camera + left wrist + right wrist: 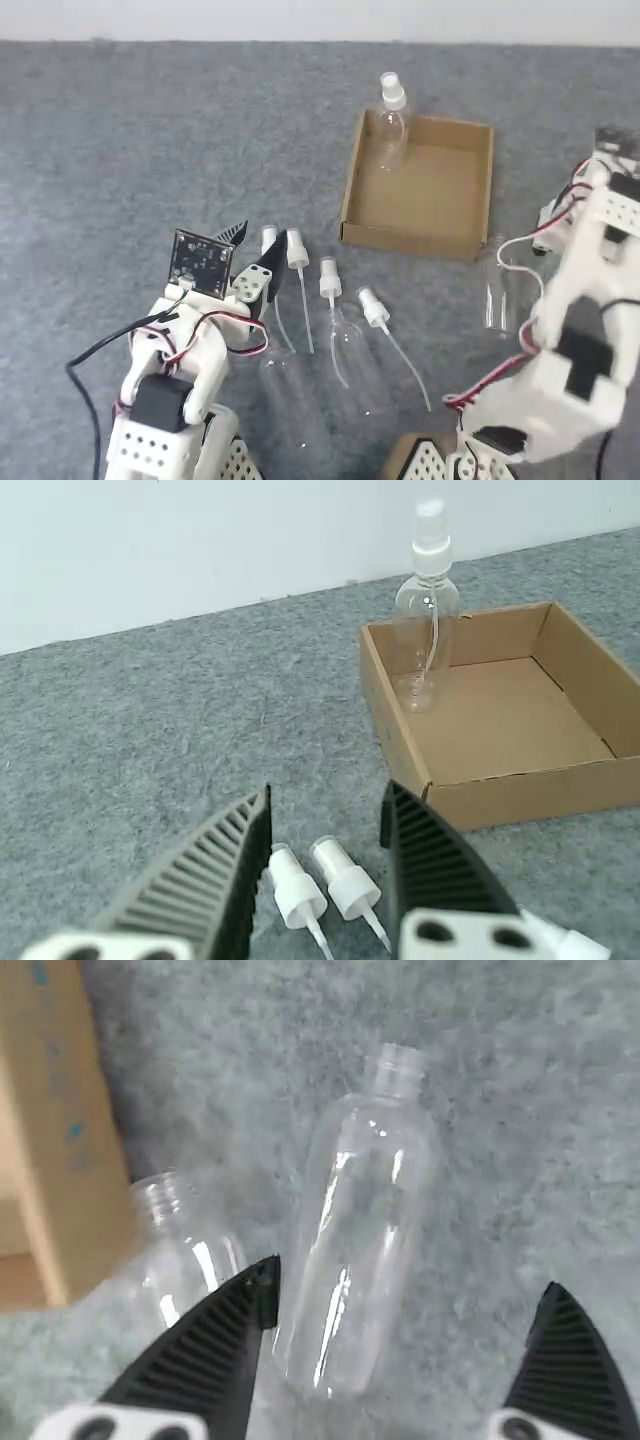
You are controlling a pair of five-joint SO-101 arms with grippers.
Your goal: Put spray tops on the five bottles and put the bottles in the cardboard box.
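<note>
Left gripper [327, 805]: jaws parted to a middling gap, nothing held. Through the gap we saw the first spray top [296, 890] and the second spray top [346, 880] side by side on the grey carpet [200, 710].

From above, these two began a slanting row with the third spray top [330, 281] and the fourth spray top [373, 308]. Each one sat a little nearer the arms than the last. All four had their heads toward the back of the table, with the thin dip tubes trailing toward the arms.

Just nearer the arms than the row, a clear bottle [288, 385] and a neighbour bottle [352, 360] lay flat. Their long axes ran roughly front to back. We could not make out which way the necks pointed.

Right gripper [412, 1285]: jaws spread wide, nothing held. Beyond the jaws we noted an open bottle [360, 1230], uncapped. Its long axis ran away from the wrist and its neck was at the far end. Beside it was a second open bottle [185, 1250], also uncapped, just next to the outer wall of the cardboard box [410, 240]. Both of these lay flat.

The box sat toward the back of the table, close to the row of spray tops. Inside it, at a far corner, a capped bottle [392, 130] stood upright with its spray top on, pointing up.
</note>
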